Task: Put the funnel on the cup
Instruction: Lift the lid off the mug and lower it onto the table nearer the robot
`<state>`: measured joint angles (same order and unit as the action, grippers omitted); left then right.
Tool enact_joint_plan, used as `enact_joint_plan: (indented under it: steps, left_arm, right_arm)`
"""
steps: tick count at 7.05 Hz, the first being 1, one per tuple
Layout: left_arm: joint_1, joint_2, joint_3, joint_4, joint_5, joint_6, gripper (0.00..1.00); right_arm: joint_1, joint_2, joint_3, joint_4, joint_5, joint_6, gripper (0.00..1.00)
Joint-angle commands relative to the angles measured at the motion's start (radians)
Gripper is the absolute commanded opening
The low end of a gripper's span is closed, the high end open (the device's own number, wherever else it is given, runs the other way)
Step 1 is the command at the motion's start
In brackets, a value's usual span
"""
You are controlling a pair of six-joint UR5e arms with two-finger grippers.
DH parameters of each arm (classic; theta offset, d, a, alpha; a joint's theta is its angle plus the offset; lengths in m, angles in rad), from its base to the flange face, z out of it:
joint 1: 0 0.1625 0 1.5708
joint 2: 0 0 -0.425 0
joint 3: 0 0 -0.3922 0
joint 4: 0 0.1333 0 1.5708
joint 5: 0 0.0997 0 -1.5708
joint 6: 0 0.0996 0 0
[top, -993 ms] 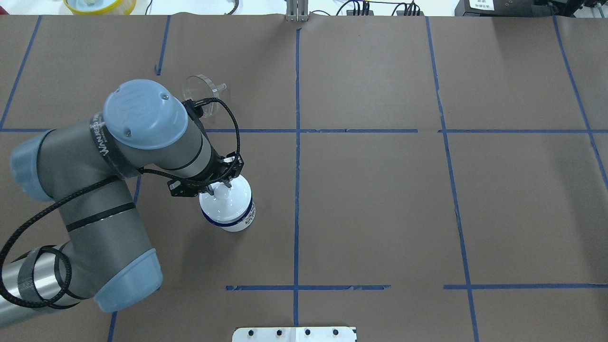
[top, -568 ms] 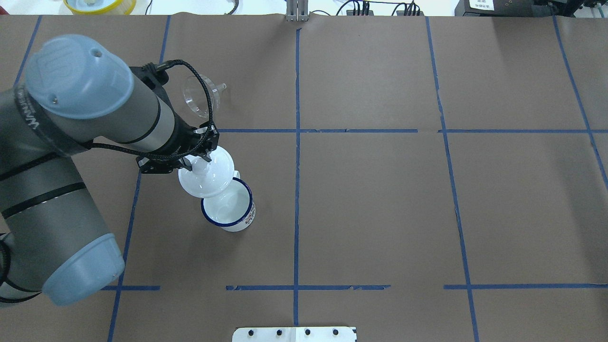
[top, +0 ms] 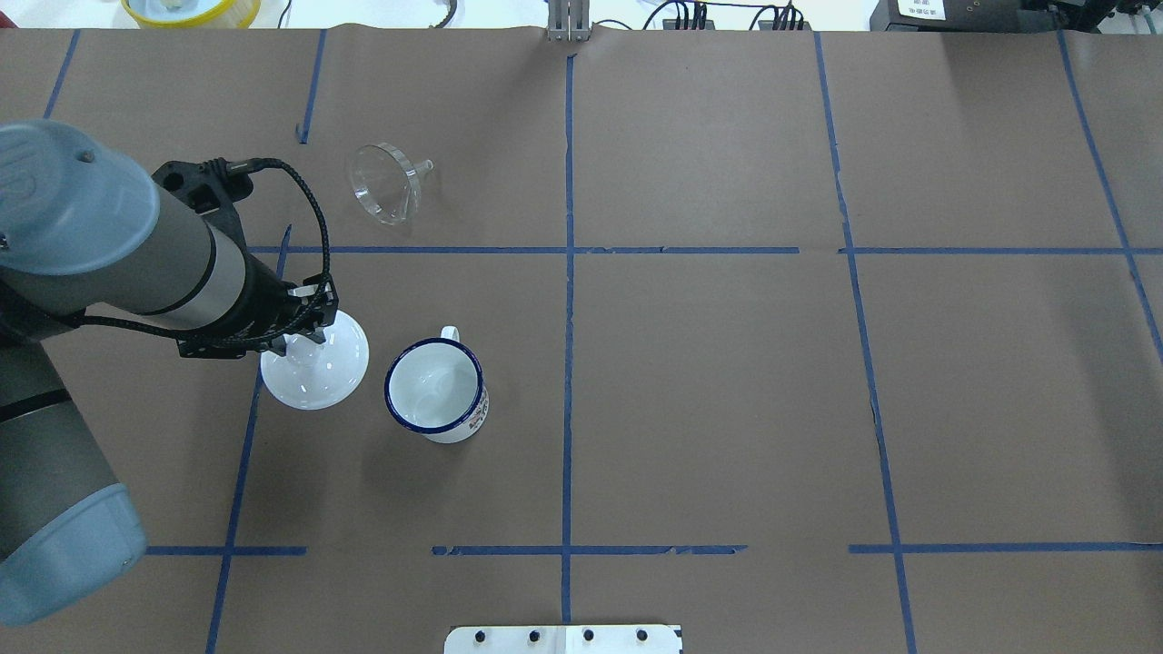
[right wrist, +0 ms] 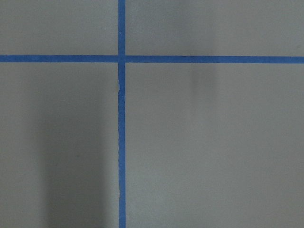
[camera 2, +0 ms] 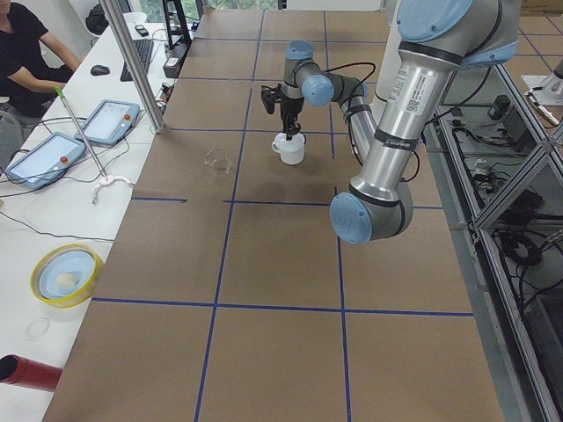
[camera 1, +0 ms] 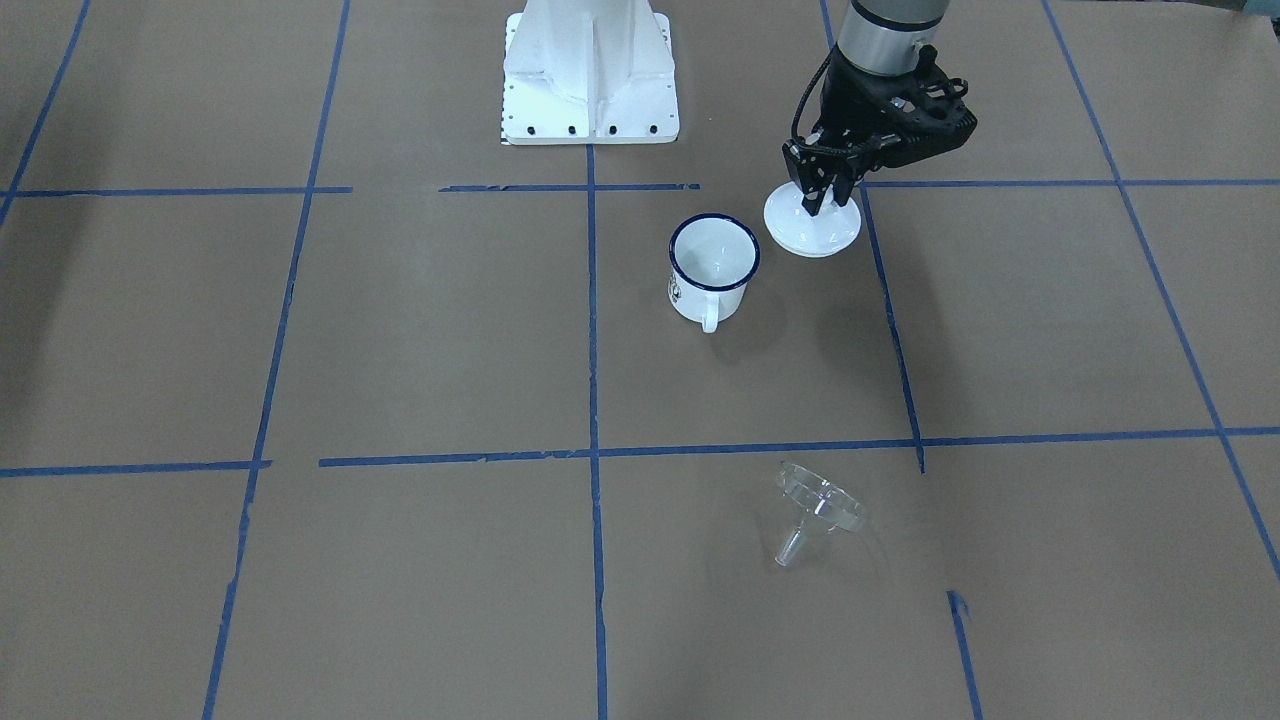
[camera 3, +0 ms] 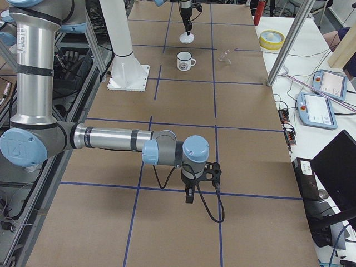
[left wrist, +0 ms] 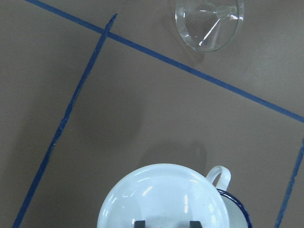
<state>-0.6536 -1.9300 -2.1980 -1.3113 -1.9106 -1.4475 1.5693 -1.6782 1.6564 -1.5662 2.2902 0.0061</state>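
The cup [top: 434,391] is a white mug with a dark blue rim, standing upright and open at the top, also in the front view [camera 1: 713,260]. The clear funnel [top: 386,182] lies on its side farther out on the table, also in the front view [camera 1: 818,505] and the left wrist view [left wrist: 209,23]. My left gripper [top: 304,341] is shut on the knob of a round white lid [top: 315,368] and holds it just left of the cup. My right gripper [camera 3: 189,197] shows only in the right side view; I cannot tell if it is open.
Blue tape lines divide the brown paper table cover. The white robot base plate [camera 1: 590,80] sits at the near edge. A yellow round dish [top: 191,9] stands beyond the far left edge. The right arm [camera 3: 111,139] stretches low over the table's right end.
My left gripper lifted the white lid off the cup and carried it left. The cup now stands uncovered. The funnel has not moved.
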Motion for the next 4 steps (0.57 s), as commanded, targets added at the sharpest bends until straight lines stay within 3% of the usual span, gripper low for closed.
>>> enact_joint_plan:
  steps: [1, 3, 4]
  left_arm:
    - [0.002, 0.065, 0.033, -0.037, -0.005, 0.079, 0.0]
    - [0.021, 0.176, 0.162, -0.332, -0.013, 0.073, 0.0]
    - [0.038, 0.195, 0.184, -0.365, -0.016, 0.067, 0.0]
  right_arm:
    - [0.0, 0.0, -0.001, 0.0, 0.0, 0.0, 1.0]
    - [0.0, 0.0, -0.001, 0.0, 0.0, 0.0, 1.0]
    - [0.0, 0.0, -0.001, 0.0, 0.0, 0.0, 1.0]
